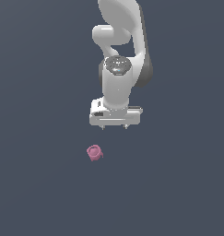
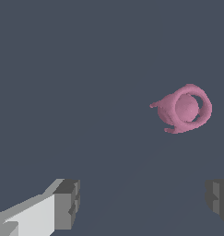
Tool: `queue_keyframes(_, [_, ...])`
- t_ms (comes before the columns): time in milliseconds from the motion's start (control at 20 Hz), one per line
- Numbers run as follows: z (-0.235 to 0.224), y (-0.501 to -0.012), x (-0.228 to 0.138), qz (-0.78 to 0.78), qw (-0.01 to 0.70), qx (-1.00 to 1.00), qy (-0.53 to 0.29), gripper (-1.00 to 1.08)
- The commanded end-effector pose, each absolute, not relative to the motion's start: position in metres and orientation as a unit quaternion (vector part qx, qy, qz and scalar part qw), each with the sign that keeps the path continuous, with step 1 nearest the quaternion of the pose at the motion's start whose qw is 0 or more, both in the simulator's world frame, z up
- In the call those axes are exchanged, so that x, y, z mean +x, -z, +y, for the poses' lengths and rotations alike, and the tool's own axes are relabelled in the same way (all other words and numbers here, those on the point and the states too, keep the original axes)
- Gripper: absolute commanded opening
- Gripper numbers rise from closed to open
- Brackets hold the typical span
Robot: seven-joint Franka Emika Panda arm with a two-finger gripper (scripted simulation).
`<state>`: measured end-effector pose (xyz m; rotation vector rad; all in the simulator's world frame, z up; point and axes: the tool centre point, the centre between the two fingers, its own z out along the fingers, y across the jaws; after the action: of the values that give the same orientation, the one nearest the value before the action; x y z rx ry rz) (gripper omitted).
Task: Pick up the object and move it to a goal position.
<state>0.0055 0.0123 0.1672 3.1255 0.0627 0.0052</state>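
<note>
Below the white, rounded arm point(image 1: 120, 55) hangs the white two-fingered gripper point(image 1: 114, 126), pointing straight down with its jaws spread wide. In the exterior view only the two small dark fingertips point(image 1: 103, 126) peek out beneath the pale palm block, one near each end of it. The wrist view confirms the spread: one grey finger pad point(image 2: 67, 203) on a white finger and the other grey pad point(image 2: 218, 199) stand well apart, with bare surface between them. Nothing is held, and neither pad touches anything.

Lower down and toward the exterior view's left of the gripper lies the tiny pink, stubby, roughly cylindrical object point(image 1: 95, 152) with its rimmed round top. It sits apart from the fingers, not between them. In the wrist view the pink piece point(image 2: 183, 109) appears tipped, its round rimmed end facing the camera and a small pointed bit sticking out from its side.

Everything rests against a plain, flat, dark slate-blue surface point(image 1: 39, 184), which fills both views without edge, wall or marking.
</note>
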Motion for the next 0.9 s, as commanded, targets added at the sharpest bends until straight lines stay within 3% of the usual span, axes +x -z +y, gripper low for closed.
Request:
queue_keyframes(0, [0.0123,-0.1672,0.0055,0.020,0.008,1.000,-0.002,1.00])
queue_keyframes(850, [0.0176,-0.1753,0.0012,0.017,-0.002,1.000,0.004,1.00])
